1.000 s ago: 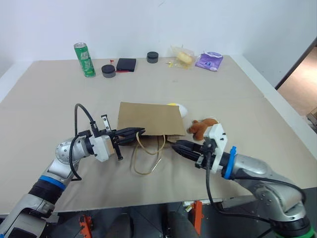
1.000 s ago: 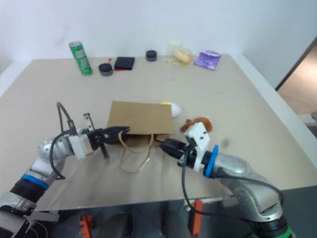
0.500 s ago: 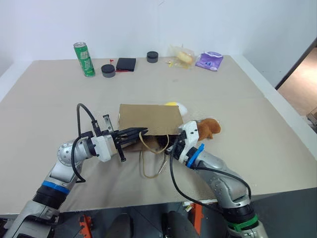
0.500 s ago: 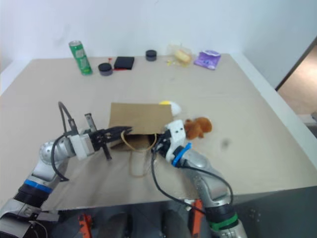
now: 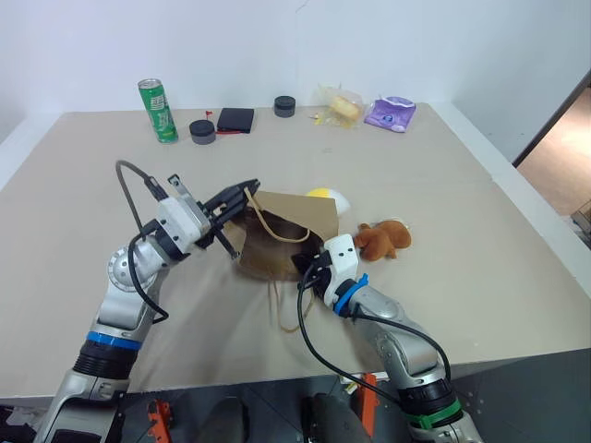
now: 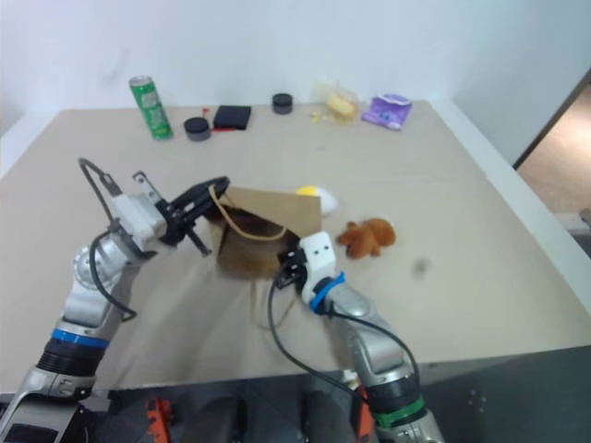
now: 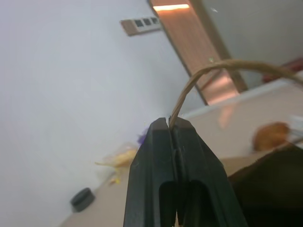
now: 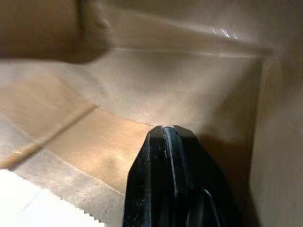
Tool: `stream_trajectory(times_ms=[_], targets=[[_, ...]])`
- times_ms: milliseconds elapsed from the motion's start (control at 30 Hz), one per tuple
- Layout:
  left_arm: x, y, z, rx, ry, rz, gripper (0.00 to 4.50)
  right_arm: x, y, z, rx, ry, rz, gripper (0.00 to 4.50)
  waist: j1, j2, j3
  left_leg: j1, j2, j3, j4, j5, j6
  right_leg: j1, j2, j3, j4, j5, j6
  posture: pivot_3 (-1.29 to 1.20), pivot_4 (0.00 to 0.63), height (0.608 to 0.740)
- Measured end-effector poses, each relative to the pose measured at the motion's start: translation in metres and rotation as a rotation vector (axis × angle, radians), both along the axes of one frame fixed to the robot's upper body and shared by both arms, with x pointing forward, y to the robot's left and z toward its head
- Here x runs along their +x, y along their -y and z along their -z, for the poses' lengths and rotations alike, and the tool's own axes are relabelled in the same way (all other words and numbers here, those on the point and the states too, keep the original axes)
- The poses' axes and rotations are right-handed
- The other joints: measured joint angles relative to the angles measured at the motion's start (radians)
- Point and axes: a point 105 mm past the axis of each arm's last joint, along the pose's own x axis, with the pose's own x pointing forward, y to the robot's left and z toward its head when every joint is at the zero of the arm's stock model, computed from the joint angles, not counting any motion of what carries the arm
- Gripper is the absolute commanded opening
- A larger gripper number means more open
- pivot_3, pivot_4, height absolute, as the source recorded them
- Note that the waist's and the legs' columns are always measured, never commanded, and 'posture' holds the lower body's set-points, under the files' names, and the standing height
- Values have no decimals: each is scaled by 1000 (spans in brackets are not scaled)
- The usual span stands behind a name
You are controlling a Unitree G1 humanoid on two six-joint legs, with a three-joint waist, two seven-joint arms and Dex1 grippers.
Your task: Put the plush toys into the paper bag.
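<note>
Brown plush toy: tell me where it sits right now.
In the left eye view the brown plush toy lies on the table, right of the paper bag and outside it, near the egg-shaped toy behind the bag.

Green can (image 5: 158, 110), black wallet (image 5: 235, 119), purple packet (image 5: 390, 113), perhaps wipes.

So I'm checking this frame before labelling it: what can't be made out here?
- Egg-shaped plush toy: in the head views, the raised paper bag covers its lower part.
- Right pincer: in the head views its tips are hidden in the bag's mouth.
- Green can: label print too small to read.
- Clear packet and purple pack: contents too small to identify.
- Left pincer: shut on the cord handle, which the left wrist view's edge cuts off.
</note>
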Motion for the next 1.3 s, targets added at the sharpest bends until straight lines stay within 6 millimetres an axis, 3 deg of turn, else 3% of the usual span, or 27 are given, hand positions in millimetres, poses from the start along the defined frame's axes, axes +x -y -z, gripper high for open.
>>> stream_trajectory(times_ms=[167,433,700,833,967,1000,1067,1233,1300], targets=[[-1,-1,-17,-40,38,-15,0,0,0,-2,-14,6,-2,14,0,0,0,0,0,0,0,0,0,0,0,1,0,0,0,0,150,740],[-5,1,-14,-28,46,-19,0,-1,1,-2,-14,6,-7,14,0,0,0,0,0,0,0,0,0,0,0,1,0,0,0,0,150,740],[-6,-6,-35,-75,154,-95,0,-3,3,-3,-22,4,-18,14,0,0,0,0,0,0,0,0,0,-1,0,1,0,0,0,0,150,740],[-6,-5,-33,-60,162,-99,0,-4,2,-4,-18,7,-26,14,0,0,0,-1,0,0,0,0,0,-1,0,1,0,0,0,0,150,740],[-9,-6,-13,-2,127,-101,0,-8,-2,-17,20,58,-82,14,-2,0,0,-1,0,0,0,0,0,-2,1,2,0,0,0,0,150,740],[-11,-8,-7,29,126,-102,0,-12,-4,-26,39,87,-123,643,-2,0,0,-1,1,0,0,0,0,-2,1,1,0,0,0,0,150,740],[-13,-10,0,85,136,-109,0,-19,-3,-44,72,138,-186,1333,-1,0,0,-1,1,0,0,0,0,-2,1,1,0,0,0,0,150,740],[-14,-18,8,132,137,-130,0,-33,16,-94,158,263,-273,3726,-1,0,0,-1,1,0,0,0,0,-1,0,1,0,0,0,0,150,740],[-13,-25,6,121,143,-159,0,-37,28,-116,171,302,-292,4474,-1,0,0,-1,1,0,0,0,0,-1,0,1,0,0,0,0,150,740]])
